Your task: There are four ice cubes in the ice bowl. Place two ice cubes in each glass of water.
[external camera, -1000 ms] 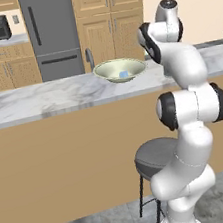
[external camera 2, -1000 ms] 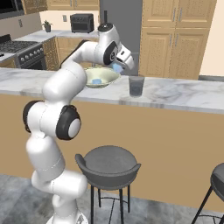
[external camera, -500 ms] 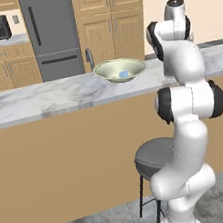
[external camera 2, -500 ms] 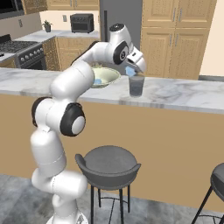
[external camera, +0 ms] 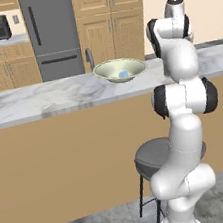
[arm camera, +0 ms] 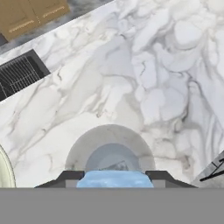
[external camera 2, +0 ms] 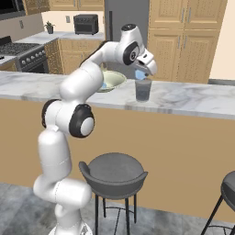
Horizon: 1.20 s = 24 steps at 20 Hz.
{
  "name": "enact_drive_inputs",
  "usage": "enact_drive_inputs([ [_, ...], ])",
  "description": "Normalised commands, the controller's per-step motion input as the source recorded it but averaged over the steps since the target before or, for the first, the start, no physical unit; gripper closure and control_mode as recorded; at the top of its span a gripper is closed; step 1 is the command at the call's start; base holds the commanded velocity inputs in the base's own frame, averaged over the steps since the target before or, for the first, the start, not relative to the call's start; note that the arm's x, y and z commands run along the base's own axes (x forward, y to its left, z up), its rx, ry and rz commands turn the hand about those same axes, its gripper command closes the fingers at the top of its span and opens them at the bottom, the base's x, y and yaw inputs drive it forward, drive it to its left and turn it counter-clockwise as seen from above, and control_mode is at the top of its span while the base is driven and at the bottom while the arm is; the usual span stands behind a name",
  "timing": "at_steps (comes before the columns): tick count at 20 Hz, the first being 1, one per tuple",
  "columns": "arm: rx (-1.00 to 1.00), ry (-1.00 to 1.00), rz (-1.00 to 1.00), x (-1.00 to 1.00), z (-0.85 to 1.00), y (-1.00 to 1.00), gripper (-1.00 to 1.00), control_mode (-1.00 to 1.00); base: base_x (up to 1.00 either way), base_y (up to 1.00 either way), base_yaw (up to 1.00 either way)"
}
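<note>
The claw (external camera 2: 140,75) pinches an ice cube (arm camera: 114,179) directly above the glass (external camera 2: 143,90). The hand view alone shows bare marble counter (arm camera: 166,65) around it; the bowl (external camera: 120,70) sits beside.

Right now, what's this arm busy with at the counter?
The gripper holds a pale blue ice cube directly above a glass of water on the marble counter. The ice bowl sits beside it with one cube visible inside. The cube in the gripper has not been released yet.
</note>
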Motion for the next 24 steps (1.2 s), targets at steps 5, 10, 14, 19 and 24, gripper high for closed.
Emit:
enact_drive_inputs([
  [5, 0.0, 0.0, 0.0, 0.4, -0.49, -0.05, 1.0, -1.0, 0.0, 0.0, 0.0],
  [10, 0.03, 0.0, 0.0, 0.14, -0.14, -0.32, 1.0, -1.0, 0.0, 0.0, 0.0],
  [14, 0.05, 0.0, 0.0, 0.02, 0.0, -0.34, 1.0, -1.0, 0.0, 0.0, 0.0],
  [19, 0.01, 0.0, 0.0, 0.01, 0.0, -0.1, 1.0, -1.0, 0.0, 0.0, 0.0],
  [24, 0.0, 0.0, 0.0, -0.09, 0.07, 0.0, -1.0, -1.0, 0.0, 0.0, 0.0],
])
